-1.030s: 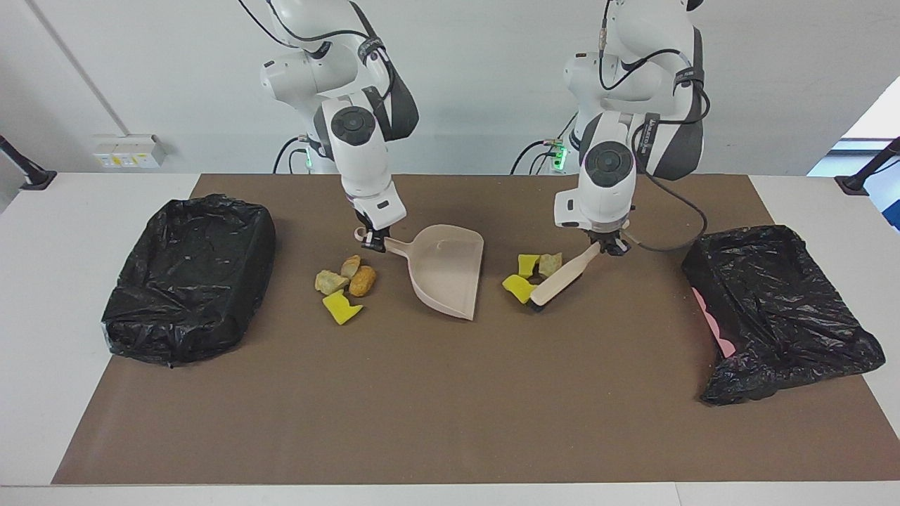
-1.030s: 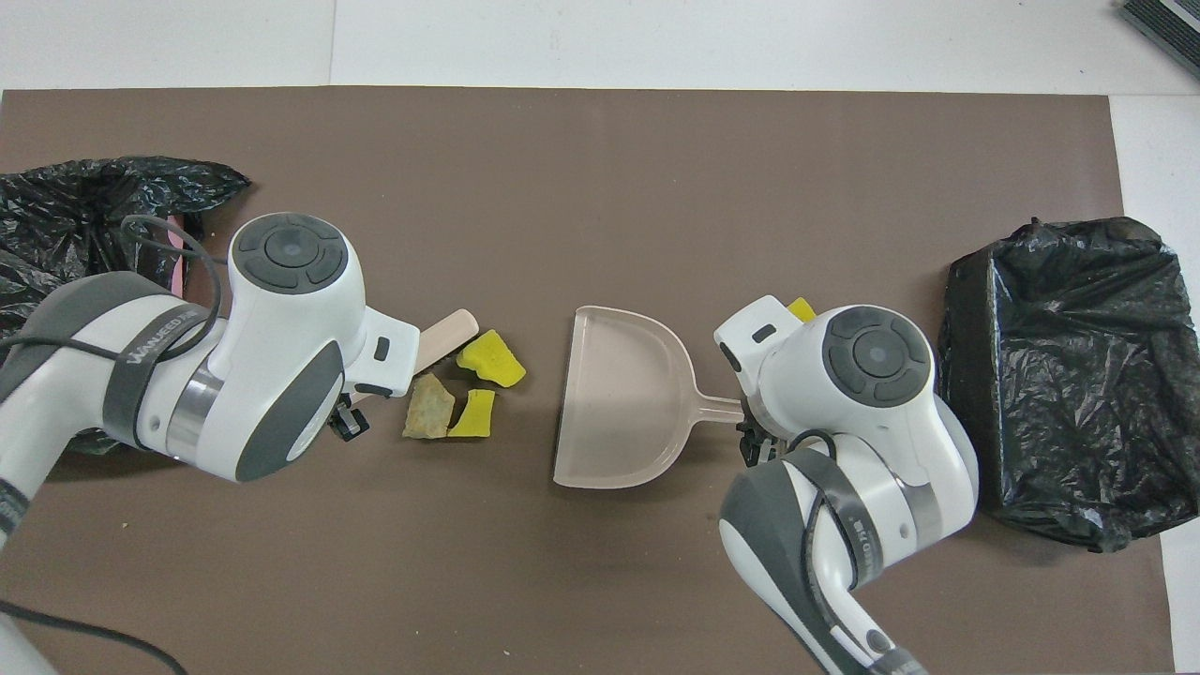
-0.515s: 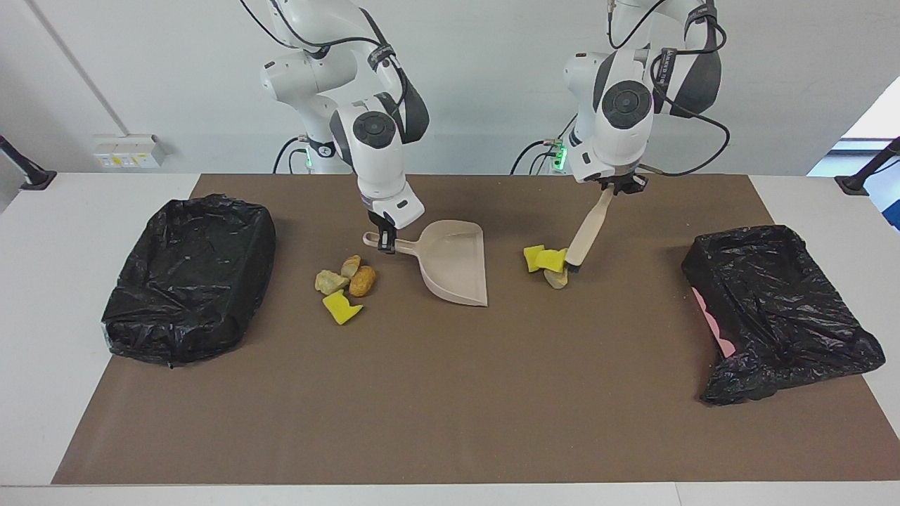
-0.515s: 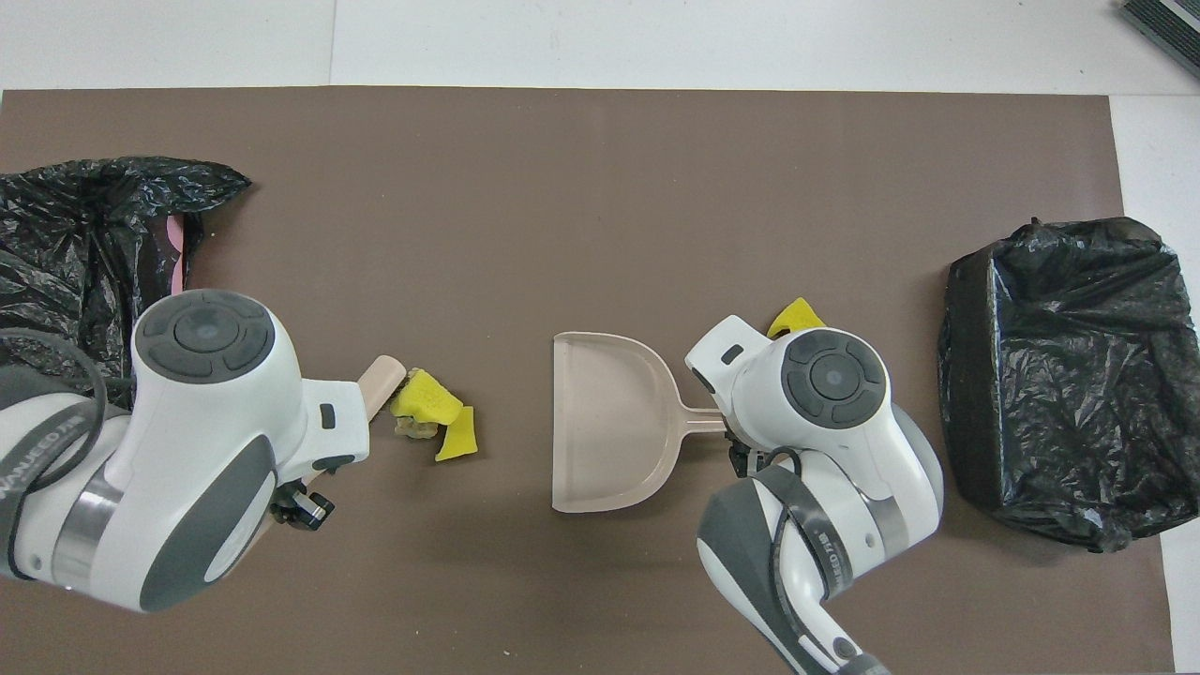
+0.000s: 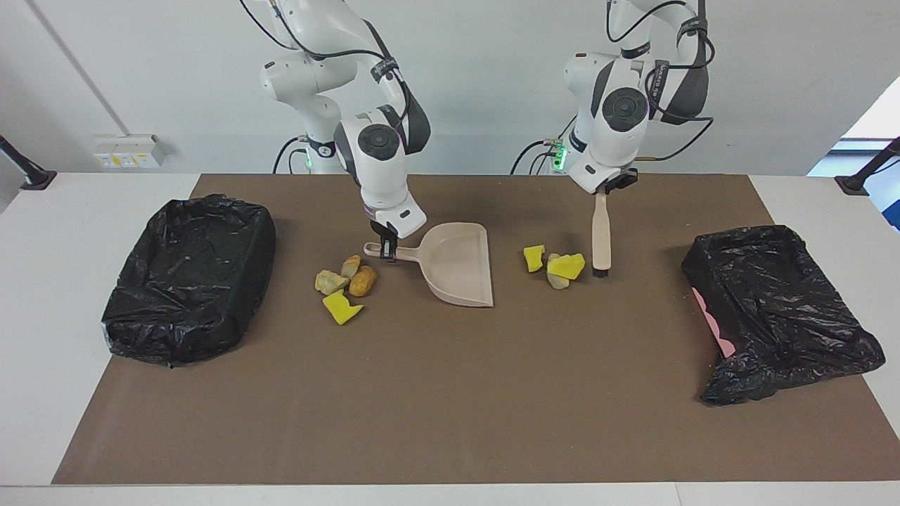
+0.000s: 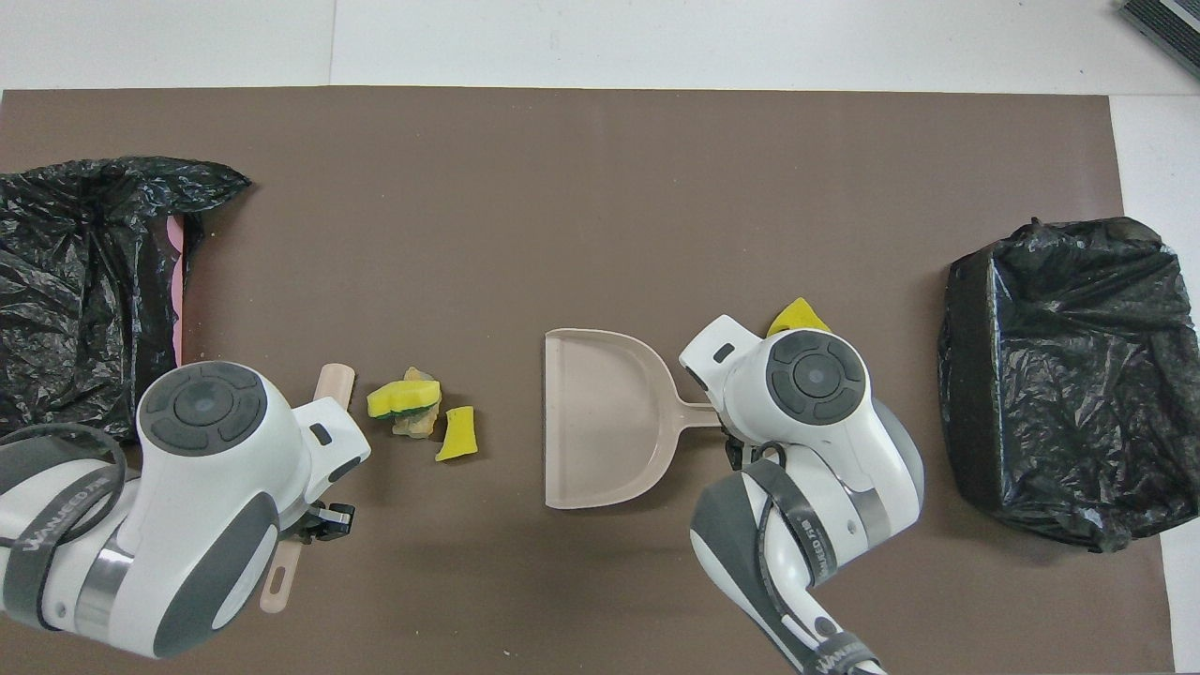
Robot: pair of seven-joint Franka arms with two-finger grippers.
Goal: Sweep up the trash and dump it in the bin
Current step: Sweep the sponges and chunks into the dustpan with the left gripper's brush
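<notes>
I am holding the hand brush point(image 5: 601, 235) at a slant in my left gripper point(image 5: 599, 195), its bristles resting on the table beside three scraps of trash point(image 5: 555, 266) lying between it and the dustpan point(image 5: 458, 270), whose handle my right gripper point(image 5: 386, 249) is clamping.

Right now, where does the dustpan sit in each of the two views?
Facing view: dustpan just left of centre, handle held by the right gripper.
Overhead view: dustpan at centre, handle pointing right.
Shared landmark: the brush with yellow scraps beside it.
</notes>
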